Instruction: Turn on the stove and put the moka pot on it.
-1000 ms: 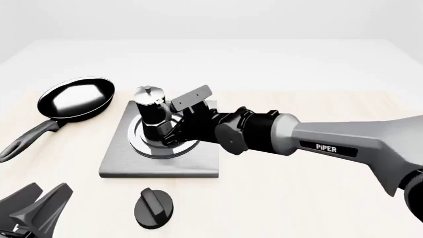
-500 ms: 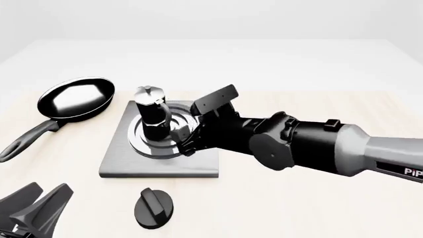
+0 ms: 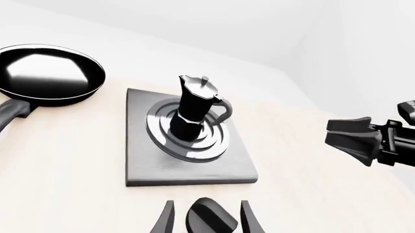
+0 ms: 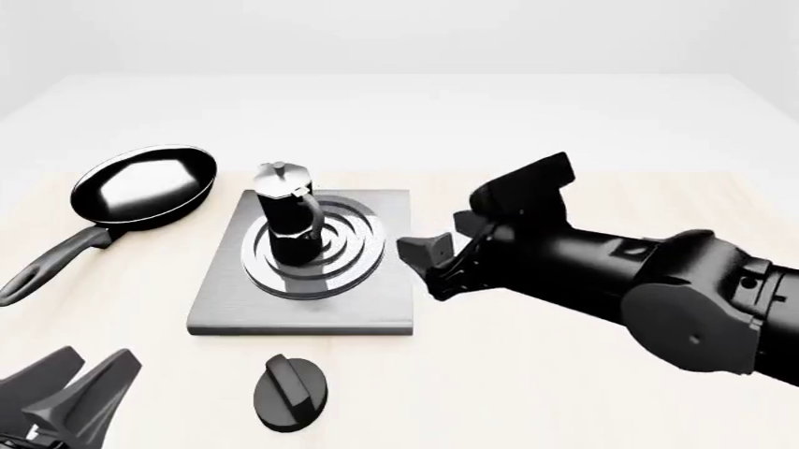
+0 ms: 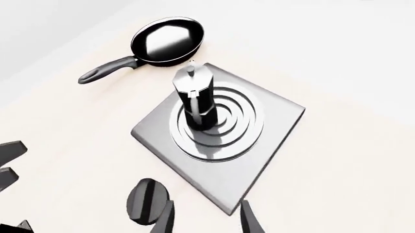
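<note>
Pulling back rightward, right pincer (image 4: 431, 265) (fingers spread, empty) just beside stove (image 4: 374, 304), moka pot (image 4: 288, 223) upright.

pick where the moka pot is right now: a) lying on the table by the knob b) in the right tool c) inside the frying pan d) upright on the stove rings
d: the moka pot stands upright on the stove rings, and the right tool is open and apart from it.
</note>
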`<action>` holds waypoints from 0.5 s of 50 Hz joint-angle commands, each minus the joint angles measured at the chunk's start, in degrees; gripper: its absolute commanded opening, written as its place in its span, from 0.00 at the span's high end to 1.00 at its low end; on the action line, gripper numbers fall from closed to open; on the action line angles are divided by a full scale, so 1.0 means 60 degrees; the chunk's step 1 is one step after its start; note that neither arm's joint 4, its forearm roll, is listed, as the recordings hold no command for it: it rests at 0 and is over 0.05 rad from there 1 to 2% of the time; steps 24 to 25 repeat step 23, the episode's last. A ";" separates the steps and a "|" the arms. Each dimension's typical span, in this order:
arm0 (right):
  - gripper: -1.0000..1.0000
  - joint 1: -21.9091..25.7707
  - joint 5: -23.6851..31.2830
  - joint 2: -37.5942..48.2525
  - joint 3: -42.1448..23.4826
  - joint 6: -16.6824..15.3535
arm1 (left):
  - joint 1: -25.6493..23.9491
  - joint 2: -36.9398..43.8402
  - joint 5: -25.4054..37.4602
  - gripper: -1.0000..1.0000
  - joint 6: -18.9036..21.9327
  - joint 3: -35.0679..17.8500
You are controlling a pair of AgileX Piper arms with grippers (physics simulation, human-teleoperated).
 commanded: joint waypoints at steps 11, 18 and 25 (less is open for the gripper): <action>0.00 -0.0841 0.0714 -0.2993 0.1860 -0.0039 | -0.0016 0.0004 0.0023 0.00 0.0006 0.0091; 0.00 -0.1357 0.1430 -0.4337 0.2178 0.0077 | -0.0038 0.0010 0.0034 0.00 0.0020 0.0118; 0.00 -0.1700 0.2113 -0.5418 0.2348 0.0269 | -0.0013 0.0022 0.0012 0.00 0.0015 0.0116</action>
